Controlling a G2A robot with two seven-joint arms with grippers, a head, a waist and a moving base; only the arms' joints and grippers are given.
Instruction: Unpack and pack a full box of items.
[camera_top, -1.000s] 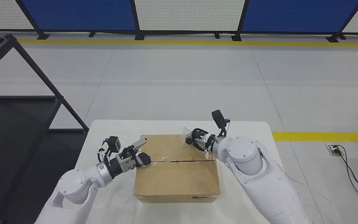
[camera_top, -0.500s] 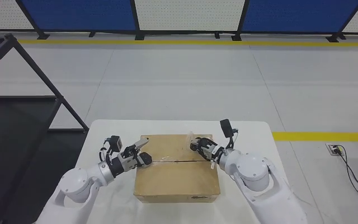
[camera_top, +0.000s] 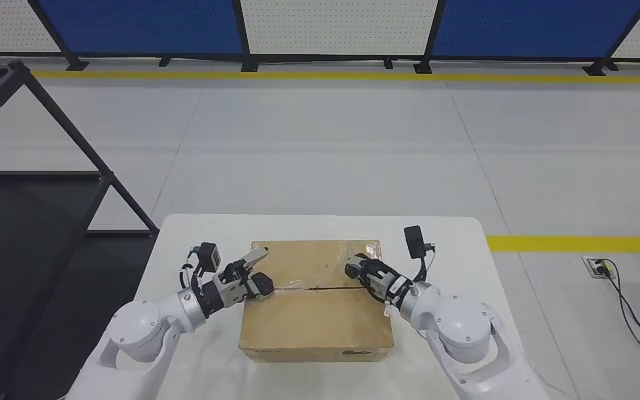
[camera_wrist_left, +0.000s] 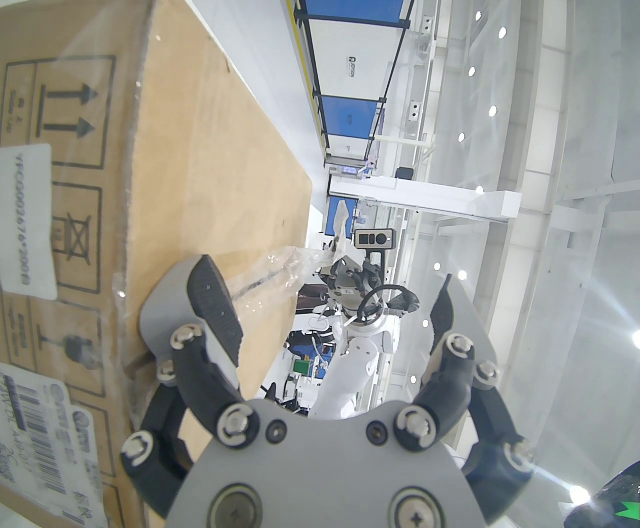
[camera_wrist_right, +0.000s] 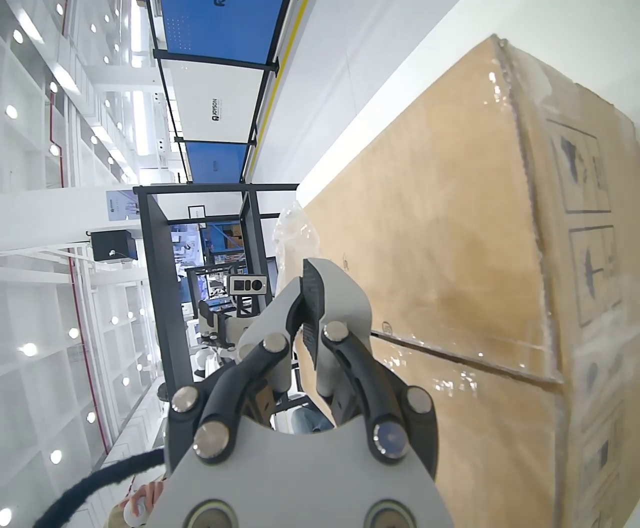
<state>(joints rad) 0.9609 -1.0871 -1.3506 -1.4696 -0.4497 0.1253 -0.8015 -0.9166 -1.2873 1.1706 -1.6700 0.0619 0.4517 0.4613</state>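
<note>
A closed cardboard box (camera_top: 315, 320) stands in the middle of the white table (camera_top: 200, 232), its top seam sealed with clear tape. My left gripper (camera_top: 258, 283) is open at the box's left end by the seam, one finger (camera_wrist_left: 215, 310) lying against the top edge and the other in the air. My right gripper (camera_top: 352, 268) is low over the right part of the lid near the seam, shut on a crumpled, lifted strip of the clear tape (camera_wrist_right: 287, 235). From the left wrist view that tape (camera_wrist_left: 295, 260) rises off the box (camera_wrist_left: 200, 150) toward the right gripper (camera_wrist_left: 350, 280).
A black metal rack (camera_top: 60, 200) stands off the table's left side. Bare white tabletop lies around the box on each side. Labels and printed handling marks cover the box's end faces (camera_wrist_right: 585, 260).
My right gripper has moved from the box's far edge toward me, down to the seam, bringing the lifted tape lower. The left gripper has stayed in place and open.
</note>
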